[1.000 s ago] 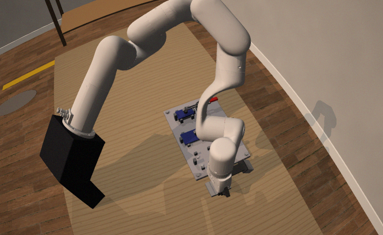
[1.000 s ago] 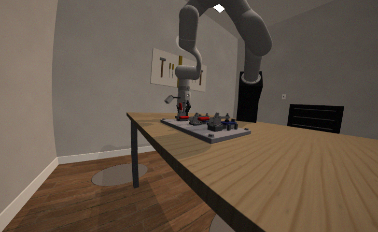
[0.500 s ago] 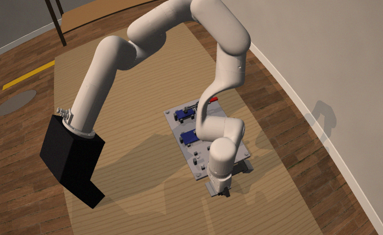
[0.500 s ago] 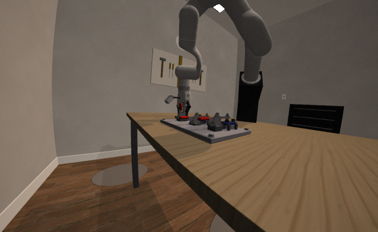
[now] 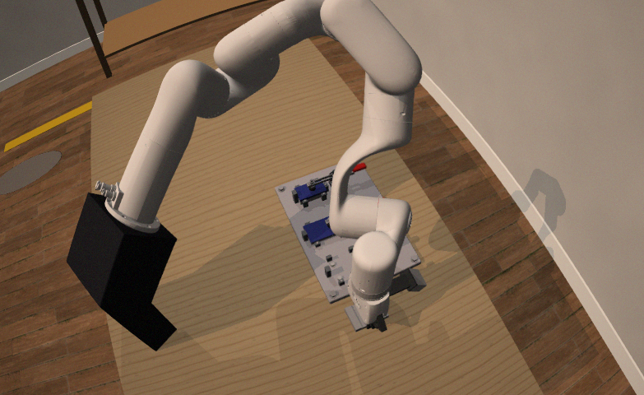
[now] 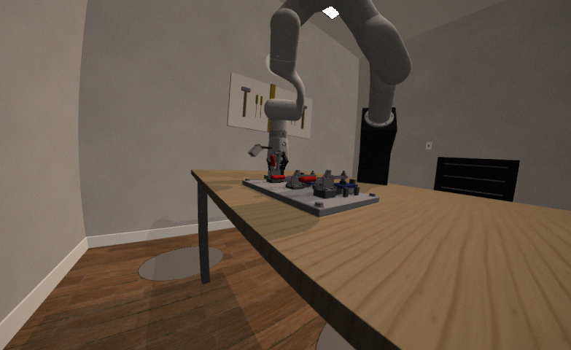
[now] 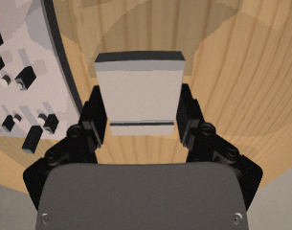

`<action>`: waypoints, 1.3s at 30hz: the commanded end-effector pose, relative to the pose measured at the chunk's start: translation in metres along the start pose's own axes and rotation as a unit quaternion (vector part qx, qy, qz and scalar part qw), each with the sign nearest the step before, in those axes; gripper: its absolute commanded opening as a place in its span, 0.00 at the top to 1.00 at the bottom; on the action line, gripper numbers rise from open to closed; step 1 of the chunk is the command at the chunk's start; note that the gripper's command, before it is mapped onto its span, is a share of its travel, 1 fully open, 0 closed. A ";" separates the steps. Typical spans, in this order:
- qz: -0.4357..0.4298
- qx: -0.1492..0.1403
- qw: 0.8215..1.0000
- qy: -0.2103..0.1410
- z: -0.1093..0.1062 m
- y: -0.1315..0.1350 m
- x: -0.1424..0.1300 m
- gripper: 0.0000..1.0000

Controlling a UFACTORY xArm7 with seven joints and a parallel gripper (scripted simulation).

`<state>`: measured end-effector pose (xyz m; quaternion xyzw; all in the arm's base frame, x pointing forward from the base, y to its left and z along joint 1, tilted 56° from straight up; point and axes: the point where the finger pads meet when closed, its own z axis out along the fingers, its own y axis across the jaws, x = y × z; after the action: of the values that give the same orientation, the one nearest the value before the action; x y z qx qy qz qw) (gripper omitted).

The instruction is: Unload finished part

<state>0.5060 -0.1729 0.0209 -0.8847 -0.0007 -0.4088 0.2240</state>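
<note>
My gripper (image 5: 371, 322) is shut on the grey finished part (image 5: 357, 315), a flat pale block. In the wrist view the part (image 7: 141, 92) sits between both fingers with wooden table below it. I hold it down on the table just past the near end of the grey fixture plate (image 5: 345, 239). From the side the part is hidden behind the fixture, down at table height. Two blue blanks (image 5: 310, 192) (image 5: 317, 229) lie in their nests on the plate. The nearest nest (image 5: 332, 269) is empty.
Clamps with red handles (image 6: 307, 179) (image 5: 359, 167) stand along the plate's right side; one handle (image 6: 273, 161) stands upright by my gripper. The fixture edge (image 7: 18, 57) is at the left of the wrist view. The table edge is to the right, near the wall. The black robot base (image 5: 119, 264) is at the left.
</note>
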 end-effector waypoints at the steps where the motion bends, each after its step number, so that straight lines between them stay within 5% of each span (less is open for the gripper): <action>1: 0.000 -0.002 1.000 0.000 0.000 0.002 0.000 1.00; 34: 0.000 -0.002 1.000 0.000 0.004 0.002 0.000 1.00; 35: 0.000 -0.002 1.000 0.000 0.004 0.002 0.000 0.05; 39: 0.000 -0.002 1.000 0.000 0.004 0.002 0.000 0.05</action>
<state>0.5099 -0.1714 0.0176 -0.8848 -0.0004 -0.4088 0.2235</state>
